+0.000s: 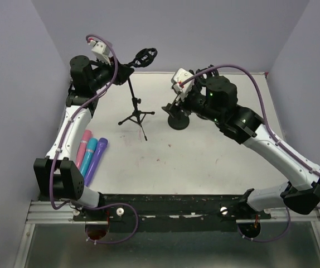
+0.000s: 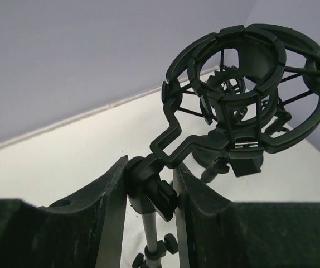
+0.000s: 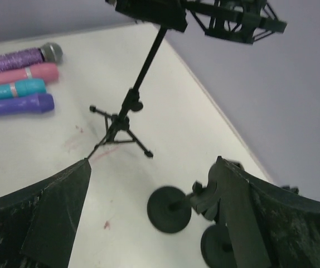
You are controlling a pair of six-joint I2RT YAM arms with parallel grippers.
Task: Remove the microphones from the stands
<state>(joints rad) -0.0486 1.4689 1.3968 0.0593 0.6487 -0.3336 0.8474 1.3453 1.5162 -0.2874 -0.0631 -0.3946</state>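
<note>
4 smooth handheld microphones lie side by side on the near left of my matte white table, 1 of them glittery purple with a grey mesh head. further out, my right gripper gapes wide, holding nothing, beside a black piece with round discs lying on the table; i cannot tell if it is the microphone. my left gripper pinches the thin black tripod stand just below its wiry round shock mount. plain lilac walls close the back.

Matt black plastic shock mount, slim dark metal stand, scuffed matt white table
</note>
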